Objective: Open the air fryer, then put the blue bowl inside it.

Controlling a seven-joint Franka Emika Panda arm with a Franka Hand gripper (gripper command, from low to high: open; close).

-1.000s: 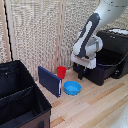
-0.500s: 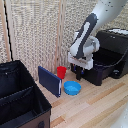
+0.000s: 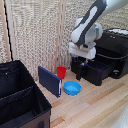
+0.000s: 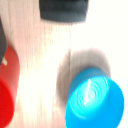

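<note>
The matte-black air fryer (image 3: 111, 52) stands at the exterior view's right, and its drawer (image 3: 94, 73) is slid out toward the left. The air fryer handle is lost against the black drawer front. My gripper (image 3: 81, 63) hangs just in front of that drawer, above the floor. Its dark fingers are apart and hold nothing, so it is open. The blue bowl (image 3: 72, 88) (image 4: 95, 100) sits upright and empty on the wood, below the gripper and a little to its left. The wrist view does not show my fingers.
A red cup (image 3: 61, 72) (image 4: 7, 95) stands just behind the bowl. A flat dark-blue board (image 3: 50, 81) leans beside it. A large black fabric crate (image 3: 20, 100) fills the lower left. A slatted wall runs behind everything. A black shape (image 4: 65, 10) shows in the wrist view.
The gripper has risen and is still by the drawer front. The bowl, cup and board have not moved.
</note>
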